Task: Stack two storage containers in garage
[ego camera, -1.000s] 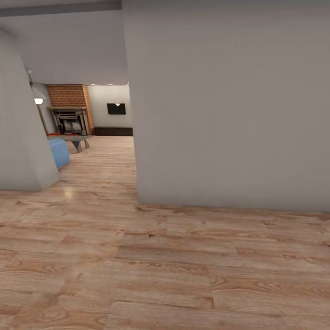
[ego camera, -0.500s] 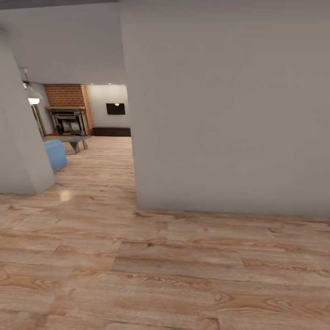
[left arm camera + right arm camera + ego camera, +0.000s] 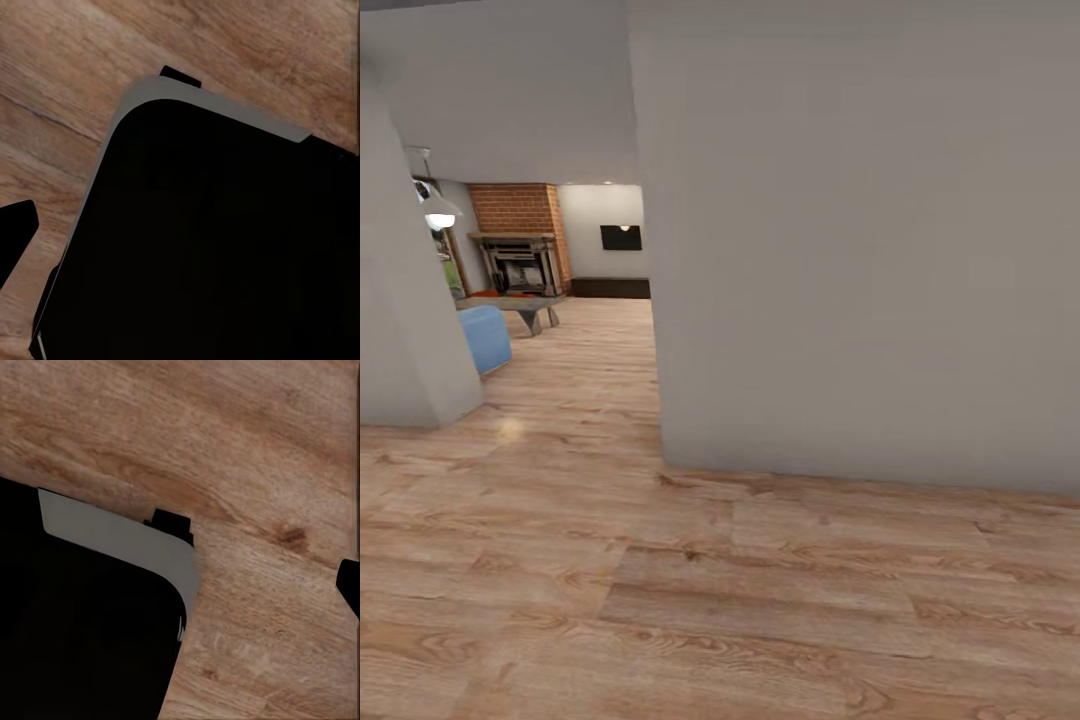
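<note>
Transit step: heading for living room, fireplace (image 3: pixel 517 263) as landmark. Grey wall (image 3: pixel 860 250) close on fireplace's right; steer through gap toward fireplace, keep base off wall corner. Containers: cannot make out. My hands' state: empty. Low table (image 3: pixel 510 303) stands before fireplace.

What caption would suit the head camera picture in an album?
Hallway of wood plank floor; past a grey wall, a brick fireplace and blue seat.

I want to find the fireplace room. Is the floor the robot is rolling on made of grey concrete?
No, the head view shows a light wood plank floor running past the grey wall toward the brick chimney.
</note>
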{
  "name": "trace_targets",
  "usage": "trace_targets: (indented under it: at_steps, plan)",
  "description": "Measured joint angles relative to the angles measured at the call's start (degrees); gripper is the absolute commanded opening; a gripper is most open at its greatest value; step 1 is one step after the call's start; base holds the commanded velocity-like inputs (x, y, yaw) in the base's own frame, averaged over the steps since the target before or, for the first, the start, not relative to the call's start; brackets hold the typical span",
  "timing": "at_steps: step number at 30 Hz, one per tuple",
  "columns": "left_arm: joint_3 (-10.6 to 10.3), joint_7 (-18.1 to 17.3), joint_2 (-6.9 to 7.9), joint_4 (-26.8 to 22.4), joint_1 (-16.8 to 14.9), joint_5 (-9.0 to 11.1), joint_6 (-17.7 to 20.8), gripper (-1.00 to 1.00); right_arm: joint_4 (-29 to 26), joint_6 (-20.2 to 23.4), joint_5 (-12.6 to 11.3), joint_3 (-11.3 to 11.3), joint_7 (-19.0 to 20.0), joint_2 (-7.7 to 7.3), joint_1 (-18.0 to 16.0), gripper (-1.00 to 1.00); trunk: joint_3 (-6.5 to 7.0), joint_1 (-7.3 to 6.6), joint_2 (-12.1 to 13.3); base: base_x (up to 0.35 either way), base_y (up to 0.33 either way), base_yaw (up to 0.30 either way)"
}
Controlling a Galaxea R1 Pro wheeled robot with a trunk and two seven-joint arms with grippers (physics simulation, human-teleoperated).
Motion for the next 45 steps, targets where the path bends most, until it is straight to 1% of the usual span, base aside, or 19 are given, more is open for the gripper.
trace_targets:
  at_steps: [12,45]
  plan:
    - [0.0,0.0,0.00,0.0,0.0,0.0,0.0,1.00,0.0,-0.1,-0.4,-0.5,-0.1,0.03,0.0,1.00,0.00,0.00,0.0,0.320,0.000,0.270]
    - [0.0,0.0,0.00,0.0,0.0,0.0,0.0,1.00,0.0,-0.1,-0.5,-0.5,-0.1,0.03,0.0,1.00,0.00,0.00,0.0,0.320,0.000,0.280]
